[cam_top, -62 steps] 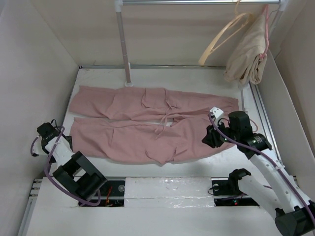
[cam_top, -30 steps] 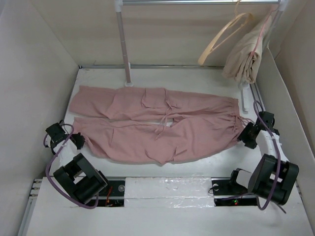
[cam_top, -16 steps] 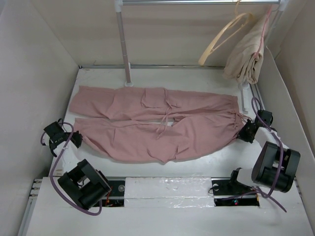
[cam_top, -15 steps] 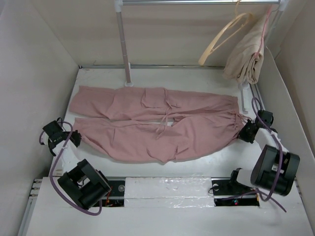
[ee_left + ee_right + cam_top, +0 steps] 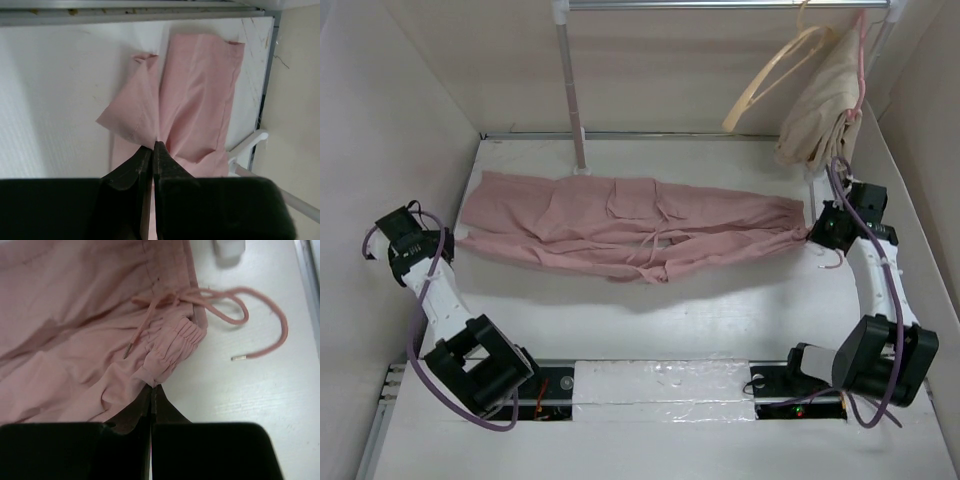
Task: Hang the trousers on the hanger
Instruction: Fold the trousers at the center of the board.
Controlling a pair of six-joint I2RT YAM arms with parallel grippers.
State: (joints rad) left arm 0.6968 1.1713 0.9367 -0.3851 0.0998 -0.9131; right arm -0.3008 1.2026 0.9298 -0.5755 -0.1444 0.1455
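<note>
— both arms have swung up and back since a second ago, and the near leg of the trousers point(image 5: 630, 225) has come up off the table with them.
— what is the left gripper point(image 5: 152, 147) doing?
— its jaws are pressed together on a pinch of the leg hem. in the wrist view the pink cloth fans out from the tips. the right gripper point(image 5: 151, 389) is clamped the same way on the gathered waistband, at its near edge.
— and the cord?
— the drawstring point(image 5: 240, 315) loops loose on the white table point(image 5: 670, 320) just beside the waist, one metal-tipped end lying free.
— how do the trousers lie?
— they are stretched between the two grippers, hem at the left and waist at the right, across the middle of the table. the gripped leg sags in its middle and overlaps the far leg, which lies flat with a cargo pocket facing up. a shadow runs along the table under the near edge of the cloth.
— where is the hanger?
— the hanger point(image 5: 775, 75) hangs tilted from the rail point(image 5: 720, 5) at the back right, well apart from the trousers. just to its right a beige garment point(image 5: 820, 115) hangs on a pinkish hanger point(image 5: 861, 55). an upright post point(image 5: 570, 90) stands behind the far leg.
</note>
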